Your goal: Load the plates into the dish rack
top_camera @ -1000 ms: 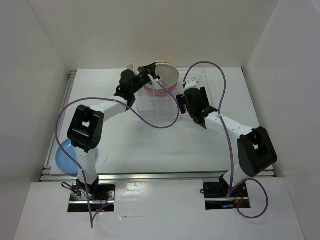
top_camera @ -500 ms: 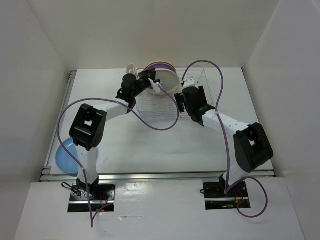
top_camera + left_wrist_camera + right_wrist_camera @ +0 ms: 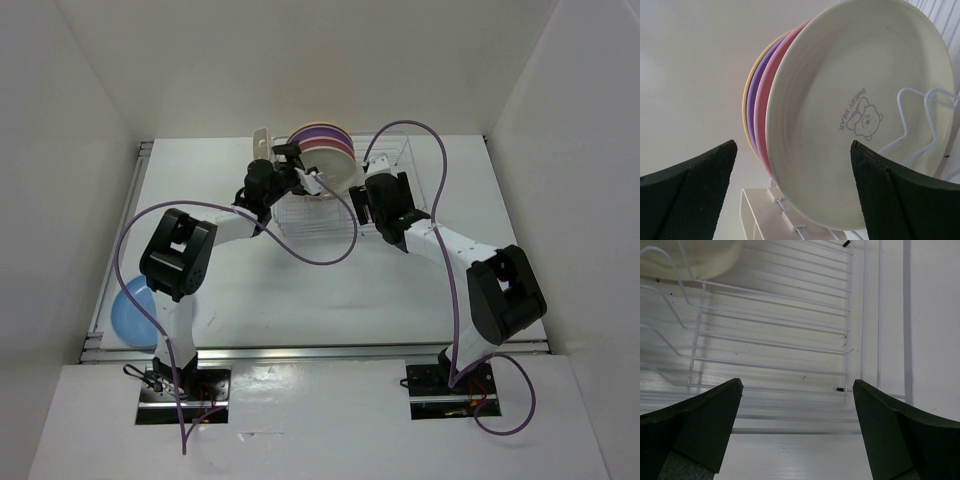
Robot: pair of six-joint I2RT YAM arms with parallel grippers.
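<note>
1. The cream plate (image 3: pixel 840 115) is smooth plastic with a soft sheen.
2. The dish rack (image 3: pixel 849 330) is thin white-coated wire.
3. The left gripper fingers (image 3: pixel 690 195) are black, matt, finely textured.

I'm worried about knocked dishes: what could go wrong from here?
The open left pincer sits close to the cream plate; a careless pull-back could tip it and the pink plate out of the dish rack. The blue plate lies at the near-left edge of the table, possibly an awkward reach.
</note>
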